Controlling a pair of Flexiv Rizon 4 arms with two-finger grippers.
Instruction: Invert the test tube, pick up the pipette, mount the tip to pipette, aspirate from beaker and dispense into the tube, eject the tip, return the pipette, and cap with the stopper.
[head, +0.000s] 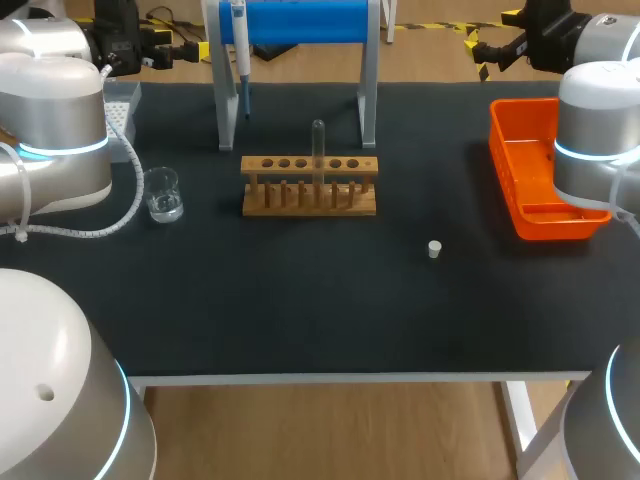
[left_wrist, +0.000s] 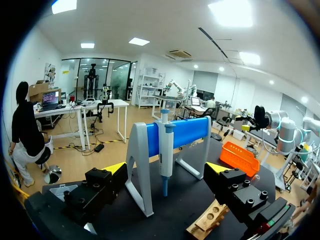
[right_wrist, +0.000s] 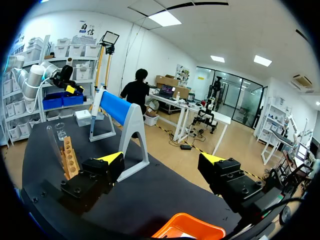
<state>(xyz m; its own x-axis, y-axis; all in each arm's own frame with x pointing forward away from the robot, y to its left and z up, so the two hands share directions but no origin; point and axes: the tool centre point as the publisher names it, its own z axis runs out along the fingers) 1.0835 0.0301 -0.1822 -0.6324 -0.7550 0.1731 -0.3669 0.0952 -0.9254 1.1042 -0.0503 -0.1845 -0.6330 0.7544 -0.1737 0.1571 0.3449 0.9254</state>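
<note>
Far left: left gripper (left_wrist: 166, 170), yellow-tipped fingers spread wide with nothing between them, held behind the table's rear left corner, facing the stand and well apart from the tube. Next along, a small clear glass beaker (head: 163, 195) holding a little liquid, near the rack's left end. Then a slim blue-and-white pipette (head: 240, 55), hung untouched on the white-legged stand with its blue bar (head: 300, 20).

Centre: the clear glass test tube (head: 318, 150), upright in a middle hole of the light wooden rack (head: 310, 210). Hard to tell which end points up.

Probably the first step in hand: inverting the tube. To do it well:
- Come down over the tube from above.
- Pinch it near mid-length and lift straight until clear of the wood.
- Turn it over slowly and reseat it in the same hole without scraping.
- Keep the squeeze gentle, since glass likely slips.

Right of the rack: a small white stopper (head: 434, 249), alone on the black mat (head: 300, 300). Then a bright orange plastic bin (head: 555, 228).

Far right: right gripper (right_wrist: 162, 159), likewise spread and empty.
</note>
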